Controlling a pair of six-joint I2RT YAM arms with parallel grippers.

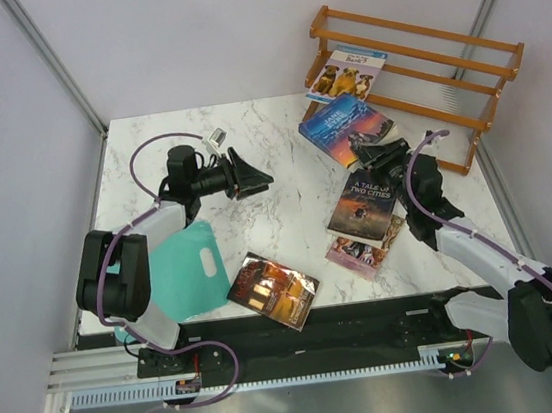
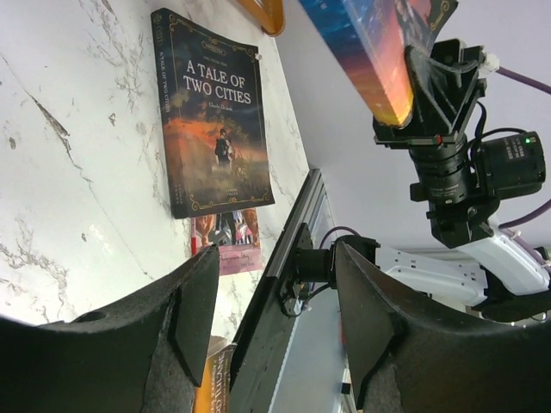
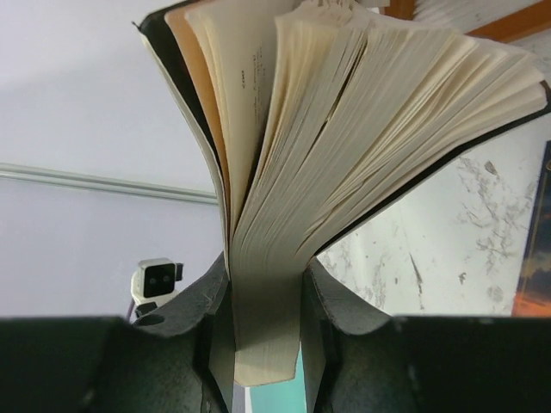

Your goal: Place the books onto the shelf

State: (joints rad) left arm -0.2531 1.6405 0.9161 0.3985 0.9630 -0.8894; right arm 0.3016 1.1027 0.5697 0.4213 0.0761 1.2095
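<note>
Claw of the right arm (image 3: 267, 314) clamped across the blue book (image 1: 345, 125), held raised in front of the shelf (image 1: 438, 51) with pages fanning, presumably for transfer onto its rails; left claw (image 1: 253, 181) agape, empty, above the worktop (image 1: 268, 137).

The orange-brown wooden slatted shelf (image 1: 418, 52) stands at the far right corner of the white marble tabletop (image 1: 247, 134). The light-blue paperback with brown dogs (image 1: 345, 72) leans against the shelf's left end. Just near of it, the blue "Jane Eyre" paperback (image 1: 342, 126) is up off the tabletop, its near right edge clamped in the right claw (image 1: 372, 150). Nearer still lies the dark "A Tale of Two Cities" paperback (image 1: 362, 206), its near edge overlapping the pink-purple paperback (image 1: 357, 254). The dark red-brown paperback (image 1: 274, 289) lies at the near edge, centre. The teal flat sheet with a handle hole (image 1: 191, 269) is just left of it. The left claw (image 1: 253, 181) hangs over the tabletop left of centre, well apart from the books.
</note>
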